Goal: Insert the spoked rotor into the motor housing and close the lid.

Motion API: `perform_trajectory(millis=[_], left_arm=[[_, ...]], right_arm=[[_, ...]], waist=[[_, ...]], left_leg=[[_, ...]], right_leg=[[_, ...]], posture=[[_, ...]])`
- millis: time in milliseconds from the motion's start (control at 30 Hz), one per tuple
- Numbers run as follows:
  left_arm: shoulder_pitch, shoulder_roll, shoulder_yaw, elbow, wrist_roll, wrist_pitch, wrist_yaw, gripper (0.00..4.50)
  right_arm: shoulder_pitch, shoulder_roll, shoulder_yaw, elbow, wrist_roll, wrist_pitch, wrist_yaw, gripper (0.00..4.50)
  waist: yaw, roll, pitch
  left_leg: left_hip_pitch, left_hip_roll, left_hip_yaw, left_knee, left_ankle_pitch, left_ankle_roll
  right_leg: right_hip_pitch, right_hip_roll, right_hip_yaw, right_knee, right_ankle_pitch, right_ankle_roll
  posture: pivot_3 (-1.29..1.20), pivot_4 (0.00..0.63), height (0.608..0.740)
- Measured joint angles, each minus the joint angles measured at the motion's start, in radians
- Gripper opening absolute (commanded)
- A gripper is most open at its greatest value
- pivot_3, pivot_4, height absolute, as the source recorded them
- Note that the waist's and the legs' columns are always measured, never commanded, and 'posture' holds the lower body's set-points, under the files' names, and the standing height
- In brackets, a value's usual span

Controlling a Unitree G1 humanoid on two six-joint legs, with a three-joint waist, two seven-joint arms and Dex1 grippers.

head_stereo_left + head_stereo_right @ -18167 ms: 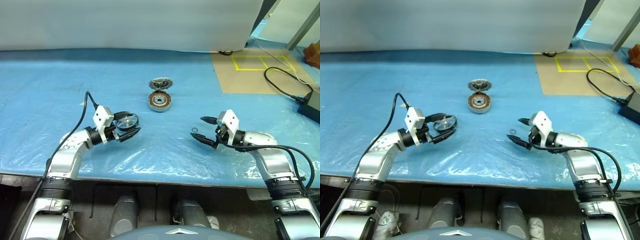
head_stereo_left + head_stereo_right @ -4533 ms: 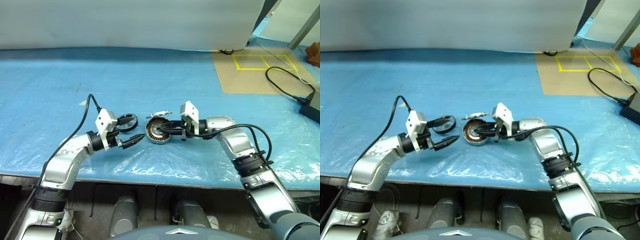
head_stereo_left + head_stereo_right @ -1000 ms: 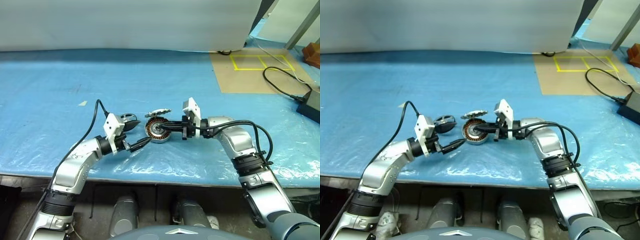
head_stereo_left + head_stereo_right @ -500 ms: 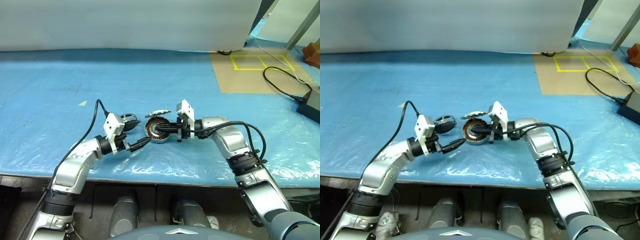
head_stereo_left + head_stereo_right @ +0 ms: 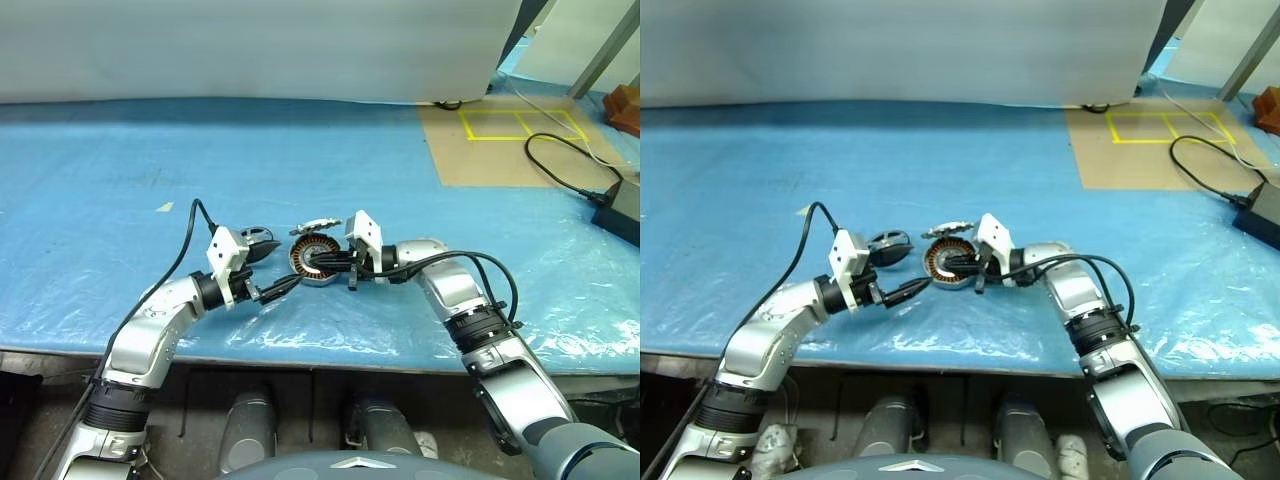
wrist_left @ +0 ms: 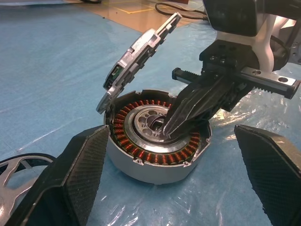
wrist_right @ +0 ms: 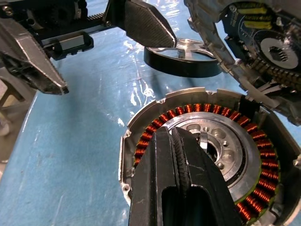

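The motor housing (image 6: 157, 141) sits on the crinkly blue plastic sheet (image 5: 150, 150) near the table's front edge. It's a short round silver-grey ring with copper-brown windings packed around a shiny central hub with a hole. The right gripper (image 7: 181, 155) has its two ribbed black fingers pressed together, holding nothing, with the tips over the hub beside that central hole. The lid, a thin jagged-edged metal disc, leans tilted on the housing's far rim, not seated inside. The spoked rotor, with a dark rim and shiny silver spokes, lies flat on the sheet just beside the housing on the robot's left. The left gripper (image 5: 268, 270) hovers level with its textured black fingers wide apart, just short of the housing, gripping nothing.
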Motion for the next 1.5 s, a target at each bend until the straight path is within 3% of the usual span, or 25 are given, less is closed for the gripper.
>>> perform_trajectory(millis=[833, 1167, 1500], left_arm=[[0.000, -0.017, -0.007, 0.000, 0.002, -0.001, 0.000, 4.50], [-0.003, -0.021, -0.008, 0.001, 0.003, -0.001, 0.003, 4.50], [-0.020, -0.024, -0.015, 0.009, 0.004, -0.003, 0.004, 4.50]], right_arm=[[-0.033, 0.024, 0.009, 0.073, -0.102, -0.152, -0.121, 0.03], [-0.009, 0.014, -0.037, -0.070, 0.024, 0.060, -0.064, 0.03], [-0.027, 0.019, -0.041, -0.028, -0.002, 0.011, -0.100, 0.03]], waist=[[-0.001, 0.000, 0.000], [0.000, 0.000, 0.000], [0.000, 0.000, 0.000]], left_leg=[[0.000, 0.000, 0.000, 0.000, 0.000, 0.000], [0.000, 0.000, 0.000, 0.000, 0.000, 0.000], [0.000, 0.000, 0.000, 0.000, 0.000, 0.000]], right_leg=[[0.000, 0.000, 0.000, 0.000, 0.000, 0.000], [0.000, 0.000, 0.000, 0.000, 0.000, 0.000], [0.000, 0.000, 0.000, 0.000, 0.000, 0.000]], posture=[[0.00, 0.150, 0.740], [0.00, 0.150, 0.740], [0.00, 0.150, 0.740]])
